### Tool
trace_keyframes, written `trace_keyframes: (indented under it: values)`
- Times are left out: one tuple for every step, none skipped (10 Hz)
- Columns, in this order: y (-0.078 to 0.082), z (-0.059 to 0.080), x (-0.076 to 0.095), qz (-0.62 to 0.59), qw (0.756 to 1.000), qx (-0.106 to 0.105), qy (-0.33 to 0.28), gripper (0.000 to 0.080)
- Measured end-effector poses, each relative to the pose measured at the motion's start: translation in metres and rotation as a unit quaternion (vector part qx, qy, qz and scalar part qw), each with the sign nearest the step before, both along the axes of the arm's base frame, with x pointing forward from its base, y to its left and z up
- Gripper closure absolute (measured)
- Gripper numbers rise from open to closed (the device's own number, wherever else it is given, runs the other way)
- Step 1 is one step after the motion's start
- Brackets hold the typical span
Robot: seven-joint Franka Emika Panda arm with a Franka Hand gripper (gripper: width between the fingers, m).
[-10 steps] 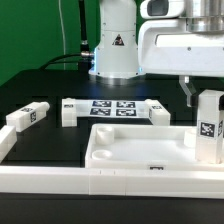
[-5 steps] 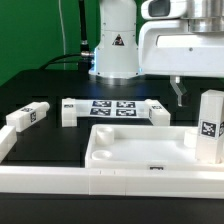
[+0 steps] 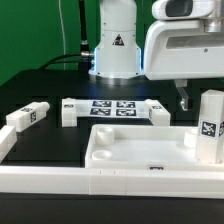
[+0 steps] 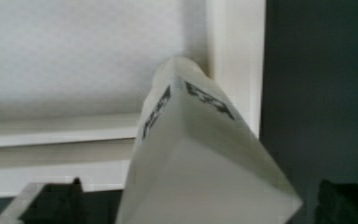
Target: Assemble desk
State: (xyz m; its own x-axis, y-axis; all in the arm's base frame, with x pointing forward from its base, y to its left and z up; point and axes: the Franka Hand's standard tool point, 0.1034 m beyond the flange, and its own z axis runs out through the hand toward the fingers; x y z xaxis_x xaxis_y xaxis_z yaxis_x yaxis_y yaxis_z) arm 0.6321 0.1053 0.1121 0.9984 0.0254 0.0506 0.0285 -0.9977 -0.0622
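- A long white rail (image 3: 45,182) runs along the near edge of the black tabletop (image 3: 55,135).
- Just behind the rail lies the desk panel (image 3: 140,152), raised rim upward. It sits toward the near corner on the exterior view's right.
- At the panel's end on the exterior view's right, an upright leg (image 3: 210,125) stands on end with its tag facing the camera. Whether it sits in a corner socket cannot be told.
- The hand (image 4: 194,202) hangs over that leg with its jaws spread wide. One finger (image 3: 183,98) stands clear of the leg's side, toward the exterior view's left. The wrist view shows a gap between the leg and each fingertip, so the hand grips nothing.
- Farther back, near the tabletop's edge on the exterior view's left, a loose leg (image 3: 28,117) lies on its side, well apart from the panel.
- Behind the panel, the marker board (image 3: 113,108) lies flat.
- A first flanking leg (image 3: 68,112) lies just beside the board's end on the exterior view's left. A second flanking leg (image 3: 160,112) lies just beside its other end.
- By the far edge stands the arm's white base (image 3: 113,45).
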Motion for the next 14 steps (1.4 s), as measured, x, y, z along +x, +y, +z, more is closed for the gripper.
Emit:
trace_keyframes:
  values:
    - [-0.0006,0.0001,0.0005,0.042,0.999,-0.002,-0.002,0.0151]
    - [-0.0014,-0.0013,-0.0001,0.095,0.995,-0.005,-0.003,0.0151]
    - [-0.0012,-0.0026,-0.0006,0.137,0.991,-0.007,-0.004,0.0151]
    - [-0.0019,-0.0028,-0.0007,0.201,0.979,-0.014,-0.008,0.0151]
    - [-0.0024,-0.0031,-0.0018,0.257,0.966,-0.019,-0.007,0.0151]
    - [-0.0032,-0.0026,-0.0025,0.301,0.953,-0.022,-0.003,0.0151]
    - [-0.0042,-0.0024,-0.0021,0.329,0.944,-0.023,-0.004,0.0151]
    - [-0.0055,-0.0025,-0.002,0.352,0.936,-0.024,-0.006,0.0151]
    - [-0.0064,-0.0026,-0.002,0.369,0.929,-0.024,-0.007,0.0151]
    - [-0.0065,-0.0026,-0.0015,0.366,0.93,-0.025,-0.009,0.0151]
    - [-0.0065,-0.0028,-0.0016,0.366,0.93,-0.024,-0.009,0.0259]
    - [-0.0066,-0.0028,-0.0016,0.366,0.93,-0.024,-0.009,0.0396]
    - [-0.0065,-0.0029,-0.0016,0.364,0.931,-0.024,-0.009,0.0396]
    - [-0.0067,-0.0031,-0.0017,0.356,0.934,-0.024,-0.008,0.0511]
